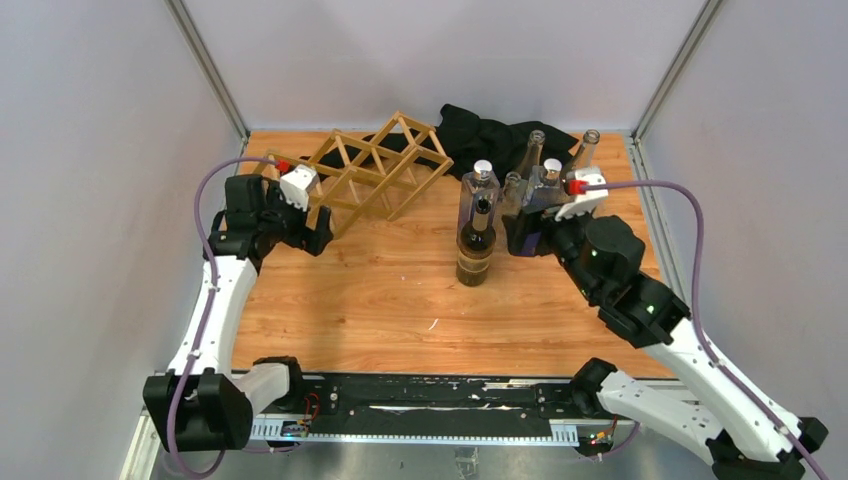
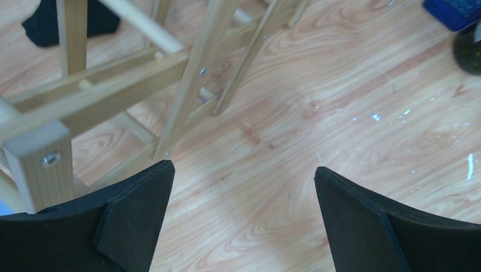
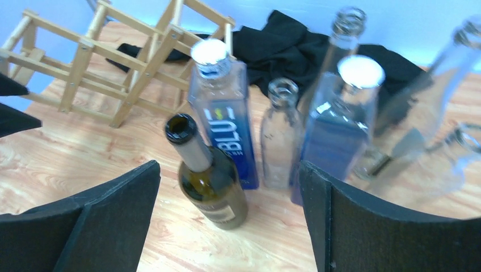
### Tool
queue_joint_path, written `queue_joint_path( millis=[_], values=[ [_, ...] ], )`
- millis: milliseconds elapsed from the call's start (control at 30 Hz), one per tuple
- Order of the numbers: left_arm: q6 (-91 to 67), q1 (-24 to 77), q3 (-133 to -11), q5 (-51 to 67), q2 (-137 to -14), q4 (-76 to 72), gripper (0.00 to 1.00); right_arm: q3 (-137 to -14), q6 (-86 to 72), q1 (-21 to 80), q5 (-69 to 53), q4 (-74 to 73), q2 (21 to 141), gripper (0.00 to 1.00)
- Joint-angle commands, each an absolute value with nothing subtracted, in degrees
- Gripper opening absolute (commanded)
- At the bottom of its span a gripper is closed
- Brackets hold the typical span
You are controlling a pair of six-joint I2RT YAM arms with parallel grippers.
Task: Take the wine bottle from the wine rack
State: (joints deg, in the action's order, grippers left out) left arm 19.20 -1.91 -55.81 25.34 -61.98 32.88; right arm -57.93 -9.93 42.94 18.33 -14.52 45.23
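The wine bottle [image 1: 476, 245], dark green with an open neck, stands upright on the wooden table, away from the rack; it also shows in the right wrist view [image 3: 212, 181]. The wine rack [image 1: 375, 170] is a light wood lattice, empty, at the back left, and also shows in the left wrist view [image 2: 187, 62]. My right gripper [image 1: 520, 235] is open just right of the bottle, its jaws wide apart and clear of it. My left gripper [image 1: 312, 235] is open and empty beside the rack's near left end [image 2: 244, 215].
A blue-labelled bottle [image 1: 480, 190] stands right behind the wine bottle. Several clear glass bottles [image 1: 540, 165] cluster behind my right gripper. A black cloth [image 1: 490, 130] lies at the back. Grey walls close in both sides.
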Motion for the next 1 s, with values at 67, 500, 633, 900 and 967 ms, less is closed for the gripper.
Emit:
queue_joint_path(
  millis=[67, 500, 633, 900, 967],
  values=[
    [22.08, -5.14, -47.36, 27.78, -61.4, 25.55, 1.0, -47.25, -14.98, 41.49, 32.86, -23.6, 39.53, 0.95],
    [19.95, -5.18, -34.21, 29.34, -67.1, 6.94, 1.0, -27.63, -26.85, 32.86, 61.24, -18.98, 37.43, 1.0],
    [17.24, -5.16, -26.94, 26.93, -63.72, -6.67, 1.0, -24.36, -32.0, 28.8, 63.96, -18.5, 38.66, 1.0],
    [12.61, -5.16, -18.95, 21.57, -63.35, -25.01, 1.0, -19.23, -28.87, 21.12, 65.24, -4.34, 40.68, 1.0],
    [11.01, -5.14, -17.56, 20.24, -64.3, -29.74, 1.0, -18.6, -28.71, 18.63, 66.66, -1.4, 42.46, 1.0]
  ],
)
